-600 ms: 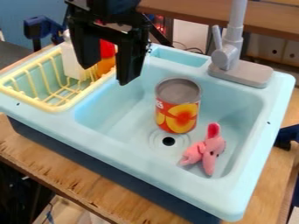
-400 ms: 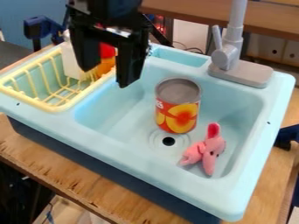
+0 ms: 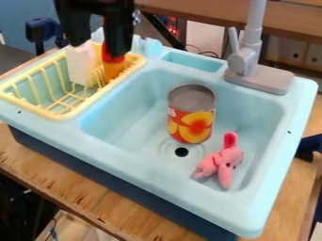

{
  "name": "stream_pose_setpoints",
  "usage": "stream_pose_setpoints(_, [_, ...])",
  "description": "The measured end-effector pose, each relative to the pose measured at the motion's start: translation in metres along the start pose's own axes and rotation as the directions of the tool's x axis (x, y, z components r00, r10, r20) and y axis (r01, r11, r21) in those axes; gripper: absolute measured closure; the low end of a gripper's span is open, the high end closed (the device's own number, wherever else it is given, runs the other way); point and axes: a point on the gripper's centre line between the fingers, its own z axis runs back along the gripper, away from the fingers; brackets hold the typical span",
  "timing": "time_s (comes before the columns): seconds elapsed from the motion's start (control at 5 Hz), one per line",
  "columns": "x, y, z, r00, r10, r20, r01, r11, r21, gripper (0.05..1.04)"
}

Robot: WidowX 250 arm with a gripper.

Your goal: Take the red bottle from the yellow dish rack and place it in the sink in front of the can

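Pale yellow, the rack (image 3: pixel 63 116) sits at the left end of the light blue sink unit (image 3: pixel 140 170), and I can see two upright things in it. First comes the white bottle (image 3: pixel 80 67), towards the rack's back. Next, high over that same back part, is my gripper (image 3: pixel 96 49), its two fingers apart with a gap between them; I see nothing held there. Just right of the white bottle, the red-and-orange bottle (image 3: pixel 113 68) stands in the rack, its top partly behind one finger in my view. I cannot tell whether they touch.

From this pose I'd judge that slow, small moves suit best: check height before any sideways shift, keep the fingers off the red top, and mind the neighbouring bottle, which a nudge could tip.

Further right, the basin holds the drain (image 3: pixel 181 152), an upright tin can (image 3: pixel 191 114) behind it, and a pink plush toy (image 3: pixel 221 162) near the front right corner. The grey faucet (image 3: pixel 245 61) rises from the unit's back edge.
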Motion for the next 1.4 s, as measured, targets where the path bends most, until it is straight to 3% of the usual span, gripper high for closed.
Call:
stream_pose_setpoints(0.2, [0.014, 0.014, 0.006, 1.000, 0.002, 0.008, -0.002, 1.000, 0.023, 0.082])
stream_pose_setpoints(0.6, [0.043, 0.036, 0.000, 1.000, -0.020, 0.013, 0.020, 0.999, 0.036, 0.082])
stream_pose_setpoints(1.4, [0.064, 0.060, -0.016, 1.000, 0.006, -0.025, -0.006, 1.000, -0.006, 0.082])
